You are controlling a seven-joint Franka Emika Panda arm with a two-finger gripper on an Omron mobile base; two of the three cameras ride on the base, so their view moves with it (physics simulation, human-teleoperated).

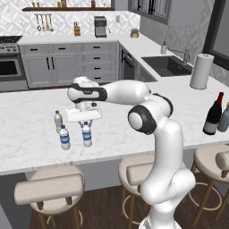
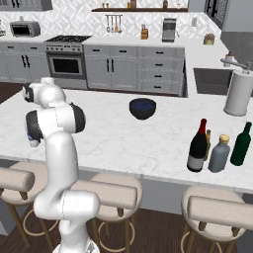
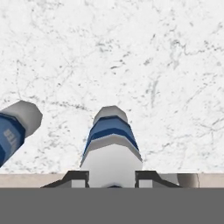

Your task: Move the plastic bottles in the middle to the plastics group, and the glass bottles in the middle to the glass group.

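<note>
My gripper (image 1: 86, 121) hangs over the left part of the marble counter (image 1: 27, 147), shut on the white cap of a small clear plastic bottle (image 1: 87, 135) with a blue label. In the hand view this bottle (image 3: 111, 140) stands upright between my finger tips (image 3: 78, 178). Just left of it are two more small water bottles (image 1: 65, 137) (image 1: 58, 120), one of which shows at the edge of the hand view (image 3: 15, 127). Far right stand the dark wine bottle (image 2: 198, 147) with a red top and the squat grey-blue bottle (image 2: 219, 154), beside a green bottle (image 2: 242, 144).
A dark blue bowl (image 2: 143, 108) sits mid-counter. A white paper-towel roll (image 2: 238, 94) stands at the back right near the sink (image 1: 167, 65). Stools (image 1: 49, 188) line the counter's near edge. My own arm (image 1: 147, 116) spans the counter's middle.
</note>
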